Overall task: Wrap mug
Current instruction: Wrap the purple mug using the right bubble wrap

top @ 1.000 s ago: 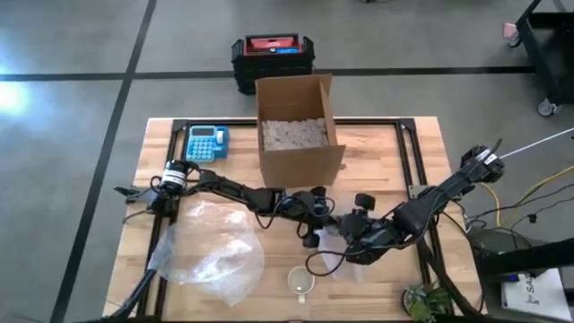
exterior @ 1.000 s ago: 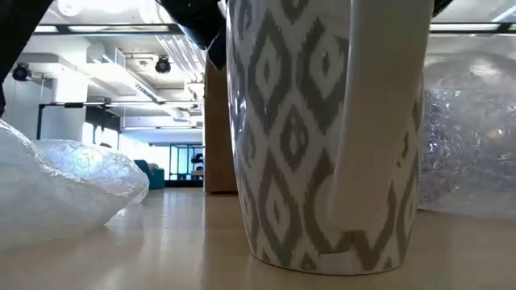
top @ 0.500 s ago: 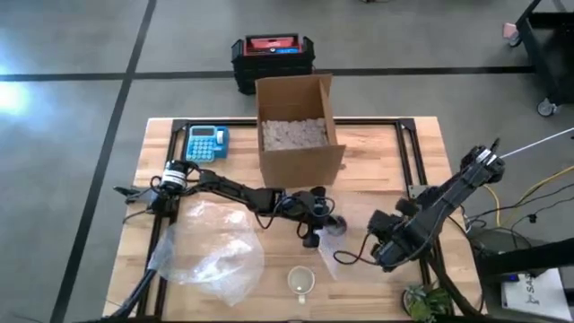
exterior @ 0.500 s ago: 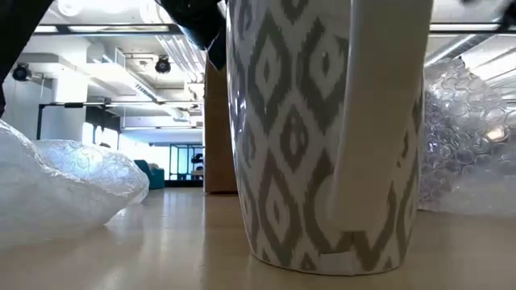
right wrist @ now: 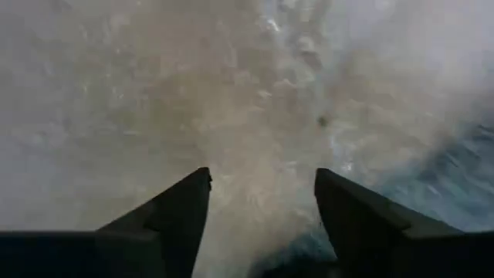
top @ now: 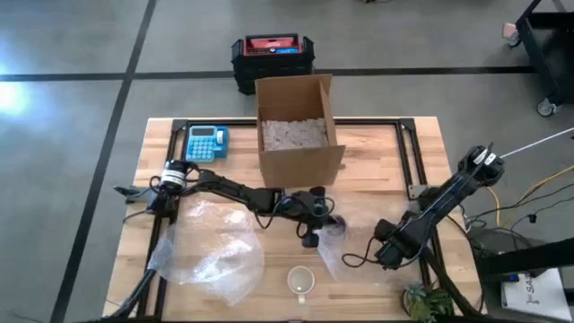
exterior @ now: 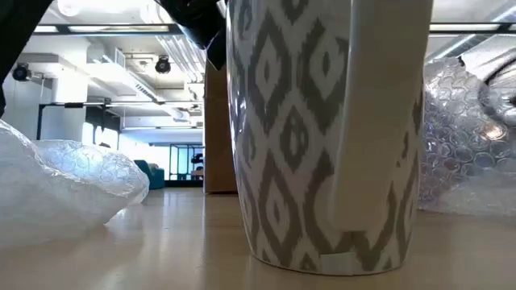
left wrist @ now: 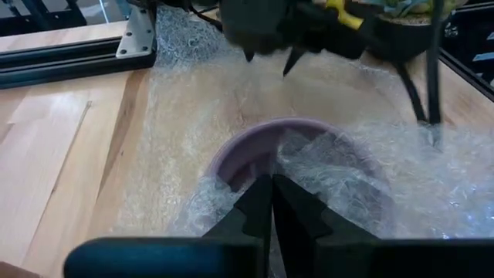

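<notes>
Left end effector (left wrist: 272, 202) is pinching, fingers together, the clear bubble-wrap sheet (left wrist: 401, 185) over the purple round mug (left wrist: 255, 150) directly ahead; right end effector (right wrist: 262, 205), fingers apart, is hovering nearby — advisably gripping the sheet's loose edge, keeping it taut.

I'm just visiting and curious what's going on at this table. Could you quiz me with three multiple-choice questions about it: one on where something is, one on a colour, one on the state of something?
1. Where does the cardboard box stand?
A. at the far middle of the table
B. at the near left corner
C. on the floor

2. What colour is the calculator?
A. red
B. blue
C. yellow

3. How are the fingers of the right gripper?
A. shut tight on the patterned mug
B. shut on the calculator
C. open, apart

Answers: 1 A, the high view shows the box on the table's far side, midway. 2 B, its casing is blue. 3 C, the right wrist view shows a clear gap between the fingers above bubble wrap.
</notes>
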### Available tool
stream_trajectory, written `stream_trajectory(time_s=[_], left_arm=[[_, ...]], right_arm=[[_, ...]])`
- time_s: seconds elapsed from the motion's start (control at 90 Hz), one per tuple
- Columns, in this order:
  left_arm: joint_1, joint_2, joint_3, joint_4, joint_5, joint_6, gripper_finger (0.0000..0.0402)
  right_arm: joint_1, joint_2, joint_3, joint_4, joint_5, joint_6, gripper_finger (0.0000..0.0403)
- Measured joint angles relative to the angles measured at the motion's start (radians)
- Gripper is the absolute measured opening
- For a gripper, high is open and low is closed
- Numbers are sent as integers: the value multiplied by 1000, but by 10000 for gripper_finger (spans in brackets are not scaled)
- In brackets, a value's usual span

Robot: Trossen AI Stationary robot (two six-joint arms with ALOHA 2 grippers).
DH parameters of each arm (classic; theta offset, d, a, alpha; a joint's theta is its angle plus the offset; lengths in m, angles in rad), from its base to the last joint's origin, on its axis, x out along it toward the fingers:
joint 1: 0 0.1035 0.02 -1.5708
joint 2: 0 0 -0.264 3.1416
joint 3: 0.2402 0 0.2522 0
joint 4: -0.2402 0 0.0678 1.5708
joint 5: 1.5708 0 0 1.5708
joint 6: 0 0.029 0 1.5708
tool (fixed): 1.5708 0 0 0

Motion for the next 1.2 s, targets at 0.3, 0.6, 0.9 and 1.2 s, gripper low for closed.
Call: stream_trajectory(time_s=[0.3, 0.6, 0.9, 1.2], left_arm=[[0, -2, 0, -3, 1, 0, 0], [0, -2, 0, -3, 1, 0, 0], [0, -4, 1, -3, 1, -1, 0], [0, -4, 1, -3, 1, -2, 0]], right_arm=[[1, -11, -35, 69, 25, -96, 122], [0, -52, 142, -120, 172, -178, 15], [-3, -68, 391, -246, 561, -299, 4], [-82, -59, 369, 60, 866, -517, 2]])
